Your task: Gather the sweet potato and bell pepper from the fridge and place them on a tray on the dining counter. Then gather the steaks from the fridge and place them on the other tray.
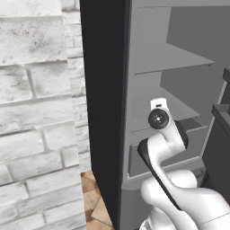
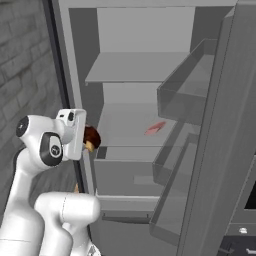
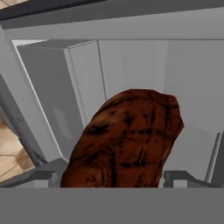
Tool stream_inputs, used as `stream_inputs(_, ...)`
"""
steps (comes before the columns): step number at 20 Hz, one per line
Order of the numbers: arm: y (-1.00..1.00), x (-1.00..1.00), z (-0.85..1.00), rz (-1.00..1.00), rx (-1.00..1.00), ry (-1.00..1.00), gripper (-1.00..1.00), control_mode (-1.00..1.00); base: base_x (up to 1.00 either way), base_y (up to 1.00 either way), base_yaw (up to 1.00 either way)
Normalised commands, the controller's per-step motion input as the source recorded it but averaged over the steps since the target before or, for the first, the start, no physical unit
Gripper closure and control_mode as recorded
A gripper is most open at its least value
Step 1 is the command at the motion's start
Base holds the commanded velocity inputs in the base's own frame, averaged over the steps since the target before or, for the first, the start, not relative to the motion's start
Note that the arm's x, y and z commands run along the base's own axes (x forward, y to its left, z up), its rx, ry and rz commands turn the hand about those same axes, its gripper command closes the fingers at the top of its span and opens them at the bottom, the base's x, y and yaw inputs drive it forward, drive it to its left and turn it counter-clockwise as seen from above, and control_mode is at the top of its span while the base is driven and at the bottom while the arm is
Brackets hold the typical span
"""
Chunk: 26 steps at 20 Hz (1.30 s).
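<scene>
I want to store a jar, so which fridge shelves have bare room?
Top shelf: bare throughout. Middle shelf: free behind the reddish piece; front left corner crowded by the gripper and a browned steak.

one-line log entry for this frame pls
stage: at open fridge | claw: wide, straddling brown grill-marked steak, grip unconfirmed | other steak: on middle shelf | next: likely lift out

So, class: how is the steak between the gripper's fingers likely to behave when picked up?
The steak looks solid and cooked, so it is probably firm and fairly heavy for its size. Its rounded, tapering sides may let it roll or twist in the gripper. The rough, charred surface suggests it is not slippery.
</scene>
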Motion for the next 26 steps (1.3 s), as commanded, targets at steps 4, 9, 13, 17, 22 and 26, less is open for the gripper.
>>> stream_inputs(4,0.00,0.00,0.00,0.07,0.03,0.00,1.00,-1.00,0.00,0.00,0.00)
stream_inputs(9,-0.01,0.00,0.00,0.09,0.02,0.00,1.00,-1.00,0.00,0.00,0.00)
stream_inputs(13,-0.01,0.00,0.00,0.09,0.02,0.00,1.00,-1.00,0.00,0.00,0.00)
stream_inputs(17,0.00,0.00,0.00,0.02,0.00,0.00,1.00,1.00,-0.01,0.00,0.07)
stream_inputs(22,0.00,0.00,0.00,0.00,0.00,0.00,1.00,1.00,-0.24,0.00,0.10)
stream_inputs(26,0.00,0.00,0.00,0.00,0.00,0.00,1.00,1.00,-0.57,-0.03,0.08)
